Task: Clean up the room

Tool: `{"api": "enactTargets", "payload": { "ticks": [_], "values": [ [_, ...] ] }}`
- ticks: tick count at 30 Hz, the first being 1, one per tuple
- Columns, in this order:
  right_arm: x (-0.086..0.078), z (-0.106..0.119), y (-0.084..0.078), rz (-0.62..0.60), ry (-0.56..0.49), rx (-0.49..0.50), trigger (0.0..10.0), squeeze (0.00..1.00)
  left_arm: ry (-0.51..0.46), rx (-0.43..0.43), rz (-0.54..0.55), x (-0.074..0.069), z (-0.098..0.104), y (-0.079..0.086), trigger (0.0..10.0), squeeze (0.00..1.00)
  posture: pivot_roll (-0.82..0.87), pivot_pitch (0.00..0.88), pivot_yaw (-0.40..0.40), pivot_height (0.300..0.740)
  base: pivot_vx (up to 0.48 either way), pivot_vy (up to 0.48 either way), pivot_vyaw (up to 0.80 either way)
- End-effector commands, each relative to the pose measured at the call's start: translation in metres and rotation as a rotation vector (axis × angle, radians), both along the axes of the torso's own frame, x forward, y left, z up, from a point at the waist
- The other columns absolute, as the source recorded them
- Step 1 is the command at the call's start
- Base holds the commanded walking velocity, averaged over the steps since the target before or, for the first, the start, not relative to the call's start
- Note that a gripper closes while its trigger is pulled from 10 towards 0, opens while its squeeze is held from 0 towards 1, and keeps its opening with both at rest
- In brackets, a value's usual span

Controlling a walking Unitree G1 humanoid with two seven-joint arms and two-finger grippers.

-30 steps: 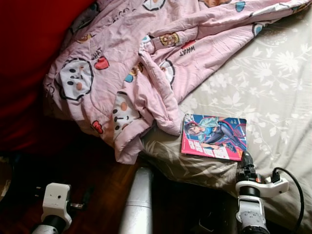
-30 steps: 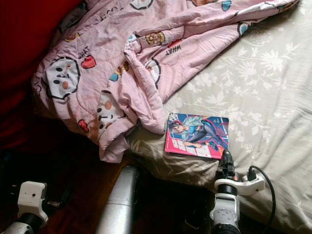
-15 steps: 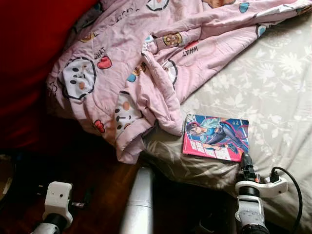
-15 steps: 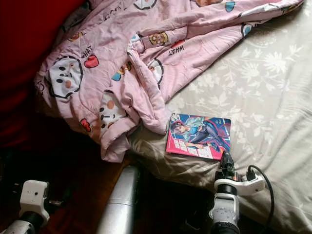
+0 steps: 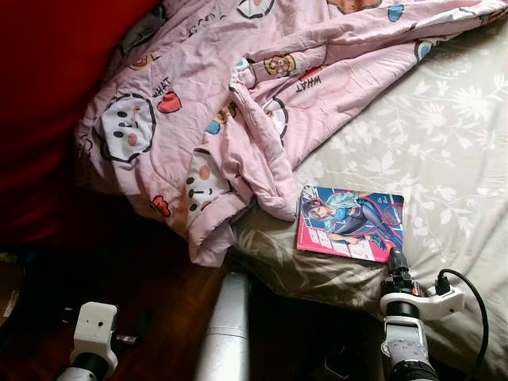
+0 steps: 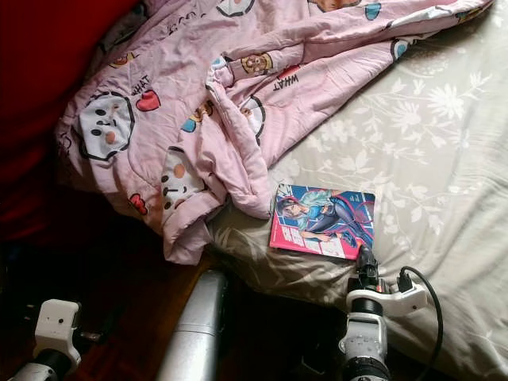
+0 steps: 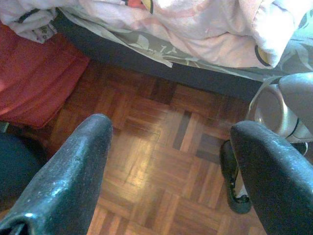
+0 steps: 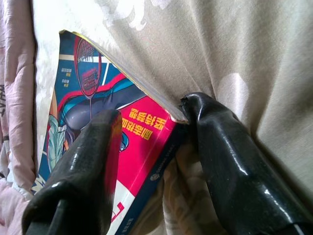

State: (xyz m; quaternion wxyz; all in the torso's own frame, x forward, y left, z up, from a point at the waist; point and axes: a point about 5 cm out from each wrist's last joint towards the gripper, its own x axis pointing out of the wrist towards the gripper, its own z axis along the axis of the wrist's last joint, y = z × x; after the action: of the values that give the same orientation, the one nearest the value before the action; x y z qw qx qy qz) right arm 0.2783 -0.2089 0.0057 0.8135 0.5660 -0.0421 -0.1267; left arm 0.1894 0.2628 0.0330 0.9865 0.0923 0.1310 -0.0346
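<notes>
Right gripper [image 8: 151, 142]: fingers spread, straddling the near right corner of the comic book [image 5: 350, 224]; one finger lies over the pink cover, the other under the book's edge against the sheet. Not clamped.

Comic book: flat on the bed sheet [image 5: 444, 151], close to the near edge of the bed, cover up, blue and pink artwork.

Bed sheet: grey-beige with white leaf print, covering the right of the scene.

Pink blanket [image 5: 230, 103]: cartoon-printed, crumpled to the left and far side of the book, one fold just beside the book's left edge, another hanging over the bed's side.

Left gripper [image 7: 171, 186]: fingers spread, holding nothing, high over the parquet floor [image 7: 146, 161] at near left.
</notes>
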Motion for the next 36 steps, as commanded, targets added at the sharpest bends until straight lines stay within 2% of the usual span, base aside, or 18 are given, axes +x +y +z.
{"api": "enactTargets", "payload": {
  "ticks": [1,5,12,20,26,31,36],
  "values": [
    [-0.021,-0.031,0.036,0.113,0.147,0.125,10.0,0.00,0.064,0.019,0.021,-0.014,-0.011,0.010,10.0,0.00,0.31,0.537,0.234,0.608,0.000,0.000,0.00],
    [-0.018,-0.031,0.044,0.155,0.145,0.132,10.0,0.00,0.065,0.020,0.021,-0.014,-0.012,0.010,10.0,0.00,0.31,0.537,0.234,0.608,0.000,0.000,0.00],
    [-0.023,-0.035,0.044,0.141,0.178,0.150,10.0,0.00,0.067,0.023,0.015,-0.015,-0.016,0.012,10.0,0.00,0.32,0.543,0.236,0.608,0.000,0.000,0.00],
    [-0.035,-0.048,0.041,0.112,0.301,0.154,10.0,0.00,0.083,0.025,0.023,-0.020,-0.022,0.020,10.0,0.00,0.33,0.542,0.236,0.608,0.000,0.000,0.00],
    [-0.026,-0.040,0.044,0.143,0.235,0.144,10.0,0.00,0.085,0.028,0.023,-0.022,-0.026,0.021,10.0,0.00,0.33,0.545,0.239,0.608,0.000,0.000,0.00],
    [-0.008,-0.024,0.052,0.194,0.113,0.154,10.0,0.00,0.082,0.027,0.019,-0.019,-0.027,0.018,10.0,0.00,0.32,0.539,0.236,0.608,0.000,0.000,0.00],
    [-0.004,-0.021,0.055,0.203,0.111,0.145,10.0,0.00,0.076,0.026,0.018,-0.018,-0.028,0.017,10.0,0.00,0.32,0.536,0.232,0.608,0.000,0.000,0.00]
  ]
}}
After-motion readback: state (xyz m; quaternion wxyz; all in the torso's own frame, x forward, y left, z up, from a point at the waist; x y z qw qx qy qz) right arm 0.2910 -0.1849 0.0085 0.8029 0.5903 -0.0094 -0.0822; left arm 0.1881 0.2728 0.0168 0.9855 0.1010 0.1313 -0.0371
